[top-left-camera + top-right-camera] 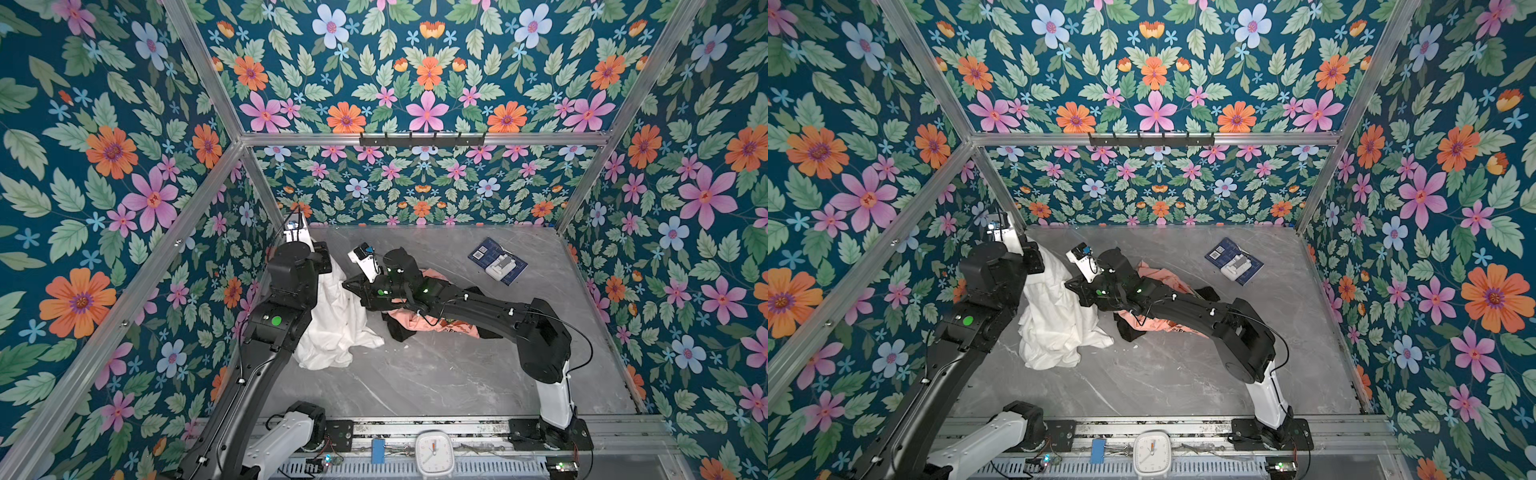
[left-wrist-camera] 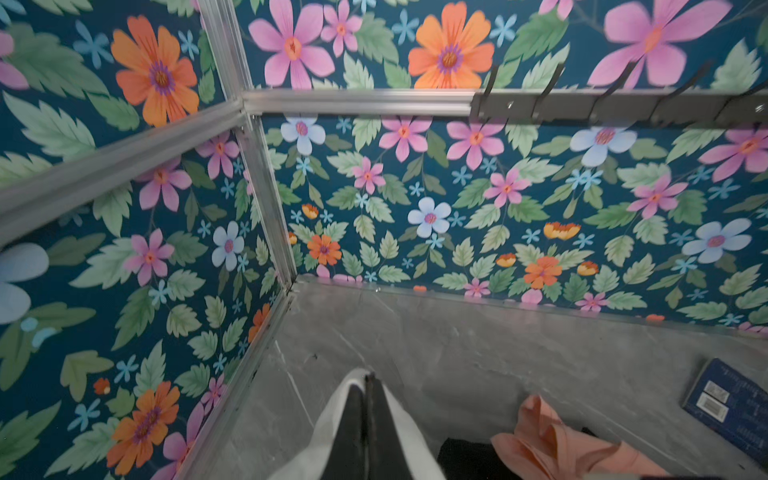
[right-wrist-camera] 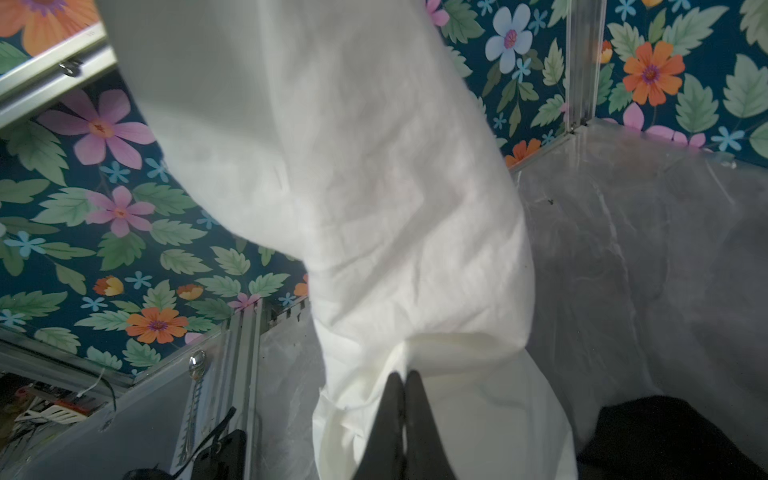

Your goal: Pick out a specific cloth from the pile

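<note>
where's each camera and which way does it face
Both top views: overhead from the front, looking down at the table; left arm and right arm show.
Left wrist: faces the back corner; left claw shut on the white cloth.
Right wrist: faces the left wall; right claw shut on that cloth.
All share the cloth.

A dark blue card [image 1: 482, 253] bearing a white block [image 1: 500, 266] lies near the far right corner of a grey marble table [image 1: 436, 374]. The walls [image 1: 415, 62] are floral, with a 6-hook rack [image 1: 422, 139] above and a white clock [image 1: 434, 453] in front.
</note>
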Tool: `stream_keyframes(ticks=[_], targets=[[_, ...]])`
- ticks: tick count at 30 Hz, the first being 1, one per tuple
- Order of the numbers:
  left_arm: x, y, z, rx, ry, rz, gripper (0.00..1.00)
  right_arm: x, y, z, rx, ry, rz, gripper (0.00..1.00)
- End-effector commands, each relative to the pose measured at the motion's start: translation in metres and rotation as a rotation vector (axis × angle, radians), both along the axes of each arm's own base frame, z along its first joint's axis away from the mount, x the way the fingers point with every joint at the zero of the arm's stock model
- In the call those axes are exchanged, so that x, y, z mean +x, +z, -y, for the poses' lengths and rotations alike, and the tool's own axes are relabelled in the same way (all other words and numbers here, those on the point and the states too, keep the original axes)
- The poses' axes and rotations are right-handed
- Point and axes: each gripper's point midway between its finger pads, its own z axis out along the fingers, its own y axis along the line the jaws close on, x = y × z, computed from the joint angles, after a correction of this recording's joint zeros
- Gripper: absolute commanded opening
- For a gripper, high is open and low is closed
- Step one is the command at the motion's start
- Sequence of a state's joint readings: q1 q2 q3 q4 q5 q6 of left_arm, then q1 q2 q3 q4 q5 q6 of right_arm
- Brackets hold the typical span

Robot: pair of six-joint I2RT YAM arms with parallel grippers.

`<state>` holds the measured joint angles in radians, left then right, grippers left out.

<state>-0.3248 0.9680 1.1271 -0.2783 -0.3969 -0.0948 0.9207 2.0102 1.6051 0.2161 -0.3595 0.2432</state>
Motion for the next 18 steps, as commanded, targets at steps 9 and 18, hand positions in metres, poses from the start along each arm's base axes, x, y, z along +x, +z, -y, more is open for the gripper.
stream_keyframes(ticks=[9, 18], targets=[[0.012, -0.104, -0.055, -0.264, 0.15, -0.139, 0.0, -0.007, -0.003, 0.043, 0.026, -0.044, -0.021, 0.41], [0.012, -0.17, -0.101, -0.407, 0.32, -0.217, 0.0, -0.029, 0.032, 0.11, 0.017, -0.14, 0.103, 0.58]])
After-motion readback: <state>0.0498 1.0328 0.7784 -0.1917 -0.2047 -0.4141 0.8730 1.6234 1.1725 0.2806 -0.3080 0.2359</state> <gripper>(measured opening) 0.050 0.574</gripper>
